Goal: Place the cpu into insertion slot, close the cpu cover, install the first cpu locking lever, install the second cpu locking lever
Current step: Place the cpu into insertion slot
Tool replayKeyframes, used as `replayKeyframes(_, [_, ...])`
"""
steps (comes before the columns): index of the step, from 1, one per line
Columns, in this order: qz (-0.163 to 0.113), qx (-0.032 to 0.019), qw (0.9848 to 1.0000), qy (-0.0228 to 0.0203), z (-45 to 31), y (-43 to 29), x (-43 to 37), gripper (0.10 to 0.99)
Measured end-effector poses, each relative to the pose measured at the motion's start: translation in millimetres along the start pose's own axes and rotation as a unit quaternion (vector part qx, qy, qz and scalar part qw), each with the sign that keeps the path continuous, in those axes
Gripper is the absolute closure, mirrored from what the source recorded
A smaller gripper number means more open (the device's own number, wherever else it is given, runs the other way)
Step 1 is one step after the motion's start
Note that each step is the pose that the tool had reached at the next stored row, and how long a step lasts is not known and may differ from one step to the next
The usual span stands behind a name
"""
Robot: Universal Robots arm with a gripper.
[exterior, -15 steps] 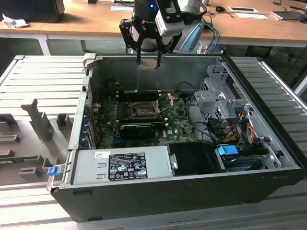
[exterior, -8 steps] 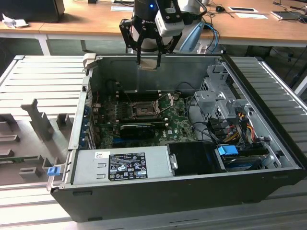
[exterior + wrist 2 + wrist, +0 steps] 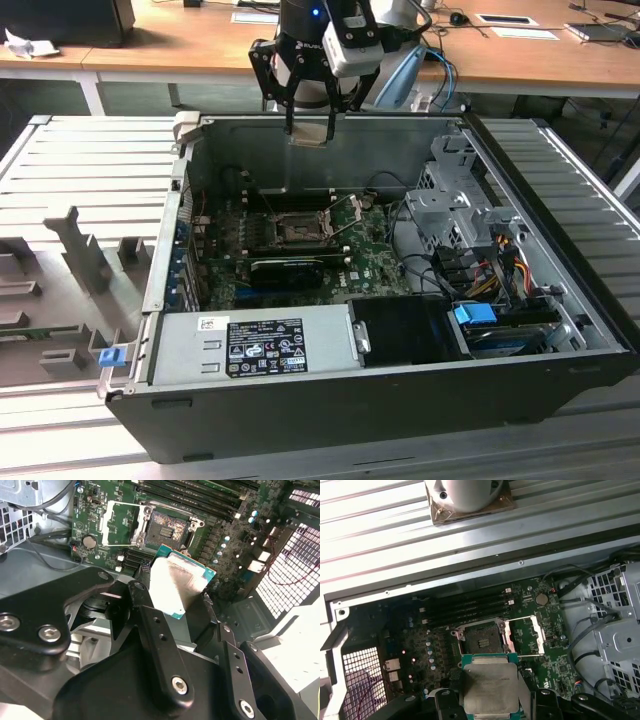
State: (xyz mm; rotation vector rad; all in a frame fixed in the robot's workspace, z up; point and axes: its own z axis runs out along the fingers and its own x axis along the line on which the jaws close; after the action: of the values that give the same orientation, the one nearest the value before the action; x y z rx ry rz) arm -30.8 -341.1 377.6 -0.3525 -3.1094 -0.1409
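As my fingers (image 3: 146, 614) sit wide open, they clamp the cpu (image 3: 177, 582) by two opposite edges. Its pale metal top faces both wrist cameras, with a thin green border showing round it.

In the exterior view my gripper (image 3: 311, 122) hangs at the far rim of the case (image 3: 330, 405). The cpu is level with that rim and well above the board (image 3: 375, 255).

Down on the board, well apart from the cpu, lies the slot (image 3: 480, 639) — a black square with a dark centre and a silvery rim, its contact field uncovered. The cover (image 3: 539, 632) is swung open and stands off the slot on the side toward the drive cage (image 3: 450, 200). The green board shows through its window. I cannot tell how the two locking levers stand.

Between the slot and the far case wall run the long memory slots (image 3: 465, 607). On the slot's near side in the exterior view lies a long black card (image 3: 285, 268), and nearer still the grey power supply (image 3: 250, 345) with its label. Bundled cables (image 3: 480, 265) gather at the exterior view's right, by the cage.

The case rests on a ribbed grey surface (image 3: 90, 160) — a wooden desk (image 3: 150, 40) stands beyond it.
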Motion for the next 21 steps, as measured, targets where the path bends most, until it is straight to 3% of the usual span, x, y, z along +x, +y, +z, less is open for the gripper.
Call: replayKeyframes(21, [0.012, -0.0003, 0.9999, -0.0011, 0.0, 0.0, 0.0, 0.557])
